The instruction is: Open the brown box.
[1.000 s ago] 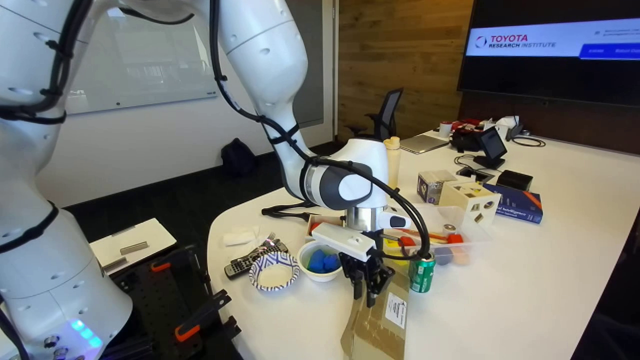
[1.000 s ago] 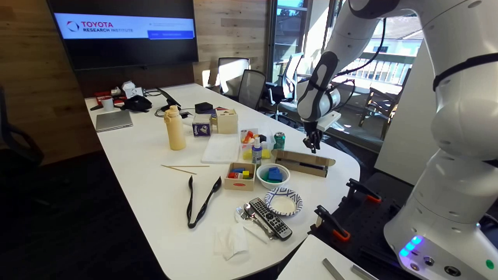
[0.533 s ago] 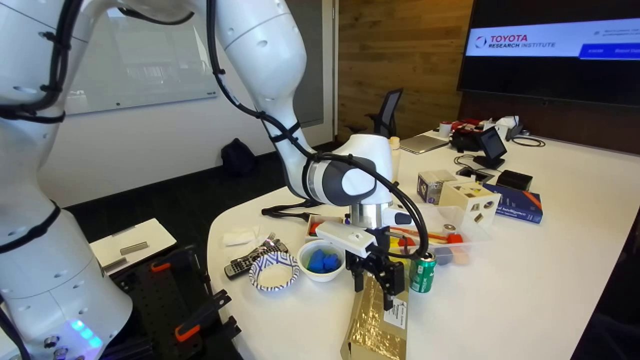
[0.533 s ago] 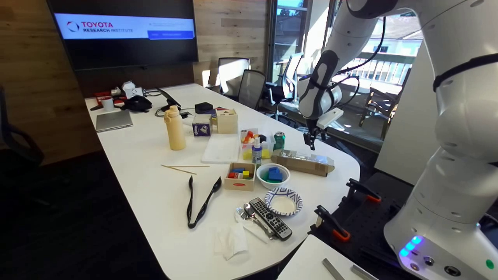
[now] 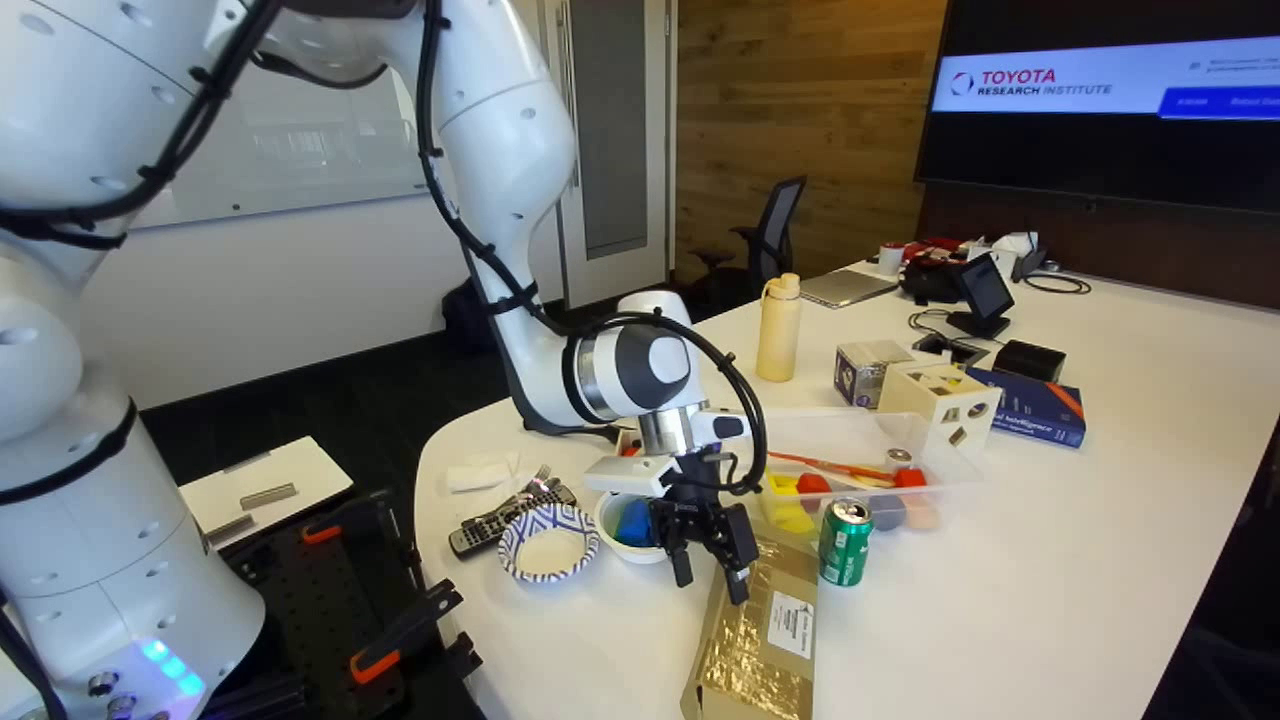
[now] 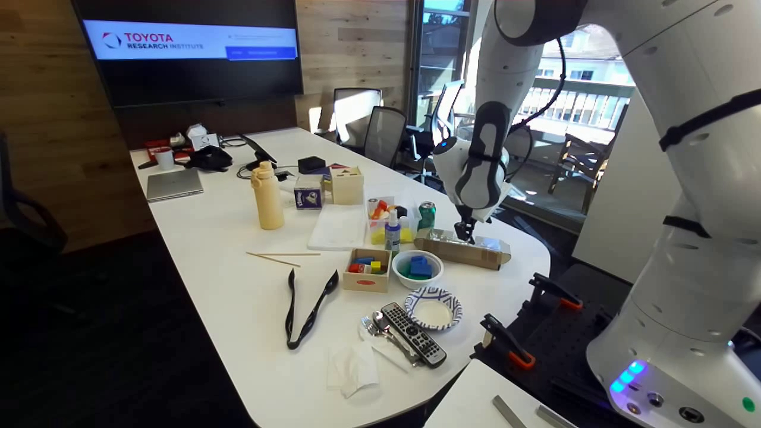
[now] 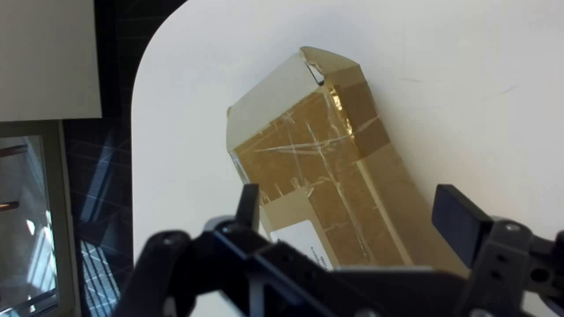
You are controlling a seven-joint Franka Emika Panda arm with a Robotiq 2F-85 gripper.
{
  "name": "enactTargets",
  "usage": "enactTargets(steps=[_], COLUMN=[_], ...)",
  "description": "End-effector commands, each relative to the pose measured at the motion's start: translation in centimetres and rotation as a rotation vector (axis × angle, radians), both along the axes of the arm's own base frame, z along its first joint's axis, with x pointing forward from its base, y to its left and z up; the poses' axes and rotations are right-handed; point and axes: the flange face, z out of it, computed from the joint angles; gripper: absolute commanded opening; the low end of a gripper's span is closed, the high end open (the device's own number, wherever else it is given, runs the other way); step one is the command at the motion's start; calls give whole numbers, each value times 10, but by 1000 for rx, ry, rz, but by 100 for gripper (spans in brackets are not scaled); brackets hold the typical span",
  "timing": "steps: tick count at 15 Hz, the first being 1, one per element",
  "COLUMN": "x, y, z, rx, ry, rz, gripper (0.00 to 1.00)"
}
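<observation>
The brown box (image 5: 755, 655) lies lengthwise on the white table, its shiny taped top down flat. A white label (image 5: 791, 624) sits on that face. In an exterior view the box (image 6: 464, 249) shows its long side wall and a glossy top. My gripper (image 5: 711, 585) hovers over the box's long edge, on the side toward the white bowl, fingers spread. From the wrist, the box (image 7: 308, 154) passes beneath the gap of the gripper (image 7: 356, 215), with a torn corner at its far end. Nothing is held between the pads (image 7: 460, 224). Whether a fingertip touches the box, I cannot tell.
A green can (image 5: 845, 543) stands close beside the box. Behind it is a clear plastic bin (image 5: 840, 430) with coloured pieces. A white bowl (image 6: 417, 285) with blue blocks, a patterned bowl (image 6: 433, 314) and a remote (image 6: 414, 334) lie on the near side.
The box's top was raised with its inside showing a second ago; it dropped flat by half a second ago. My jaws have spread, and the arm has shifted toward the bowl side.
</observation>
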Motion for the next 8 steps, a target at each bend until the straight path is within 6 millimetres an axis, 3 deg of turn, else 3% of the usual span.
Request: enactTargets(steps=[1,4,8], x=[-2,2,9], y=[30,45,45], z=[-33,-62,-88], rx=[-110,-168,-212], ry=[-27,-36,-24], rz=[50,77,98], gripper=[100,100,100])
